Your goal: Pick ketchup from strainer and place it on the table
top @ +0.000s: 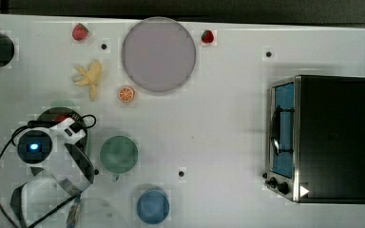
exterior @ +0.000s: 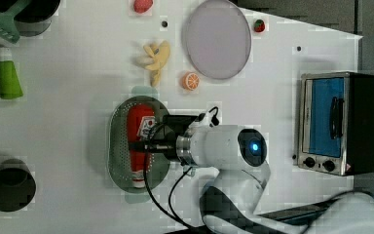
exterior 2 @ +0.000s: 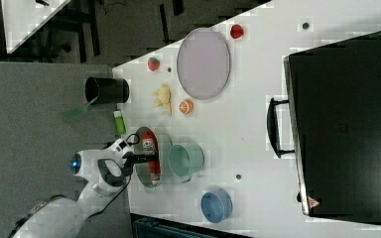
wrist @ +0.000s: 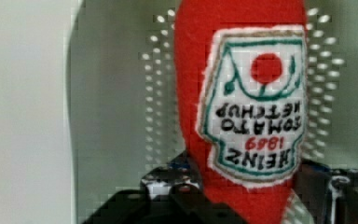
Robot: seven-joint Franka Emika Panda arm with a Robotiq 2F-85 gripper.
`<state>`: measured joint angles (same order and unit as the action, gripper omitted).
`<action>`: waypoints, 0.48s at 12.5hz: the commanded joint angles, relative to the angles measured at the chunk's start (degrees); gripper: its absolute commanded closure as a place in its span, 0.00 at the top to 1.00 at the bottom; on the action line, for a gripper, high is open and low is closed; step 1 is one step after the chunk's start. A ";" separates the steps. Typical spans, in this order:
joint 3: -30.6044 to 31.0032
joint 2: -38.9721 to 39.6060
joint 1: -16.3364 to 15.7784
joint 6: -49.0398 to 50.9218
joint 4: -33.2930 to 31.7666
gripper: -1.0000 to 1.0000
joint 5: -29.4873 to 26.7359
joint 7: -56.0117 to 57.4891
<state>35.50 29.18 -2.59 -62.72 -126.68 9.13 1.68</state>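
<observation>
The ketchup (exterior: 140,127), a red soft bottle with a white label, lies lengthwise in the pale green strainer (exterior: 118,146) on the white table (exterior: 68,122). My gripper (exterior: 139,146) reaches in from the left view's right and is shut on the bottle's middle. In the wrist view the ketchup (wrist: 242,93) sits between the dark fingers (wrist: 168,186), above the strainer's perforated bottom (wrist: 121,93). In the right view the ketchup (exterior 2: 150,144) lies in the strainer (exterior 2: 141,173) beside the green cup. In the top view my arm covers most of the strainer (top: 47,114).
A green cup (top: 119,154) and a blue cup (top: 153,205) stand close to the strainer. A grey-lilac plate (top: 158,54), banana (top: 90,78), orange slice (top: 126,94) and two strawberries (top: 80,32) lie farther off. A toaster oven (top: 323,137) fills the top view's right.
</observation>
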 commanded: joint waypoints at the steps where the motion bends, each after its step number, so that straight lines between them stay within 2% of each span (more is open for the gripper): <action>1: 1.40 -12.10 1.53 8.93 2.47 0.58 -4.95 -2.47; 4: 0.52 -18.85 4.35 22.57 7.12 0.58 -12.94 -2.06; 6: -1.77 -21.02 6.30 29.21 10.26 0.58 -13.39 -0.32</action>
<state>34.80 7.16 -0.42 -34.66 -117.84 -3.28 1.83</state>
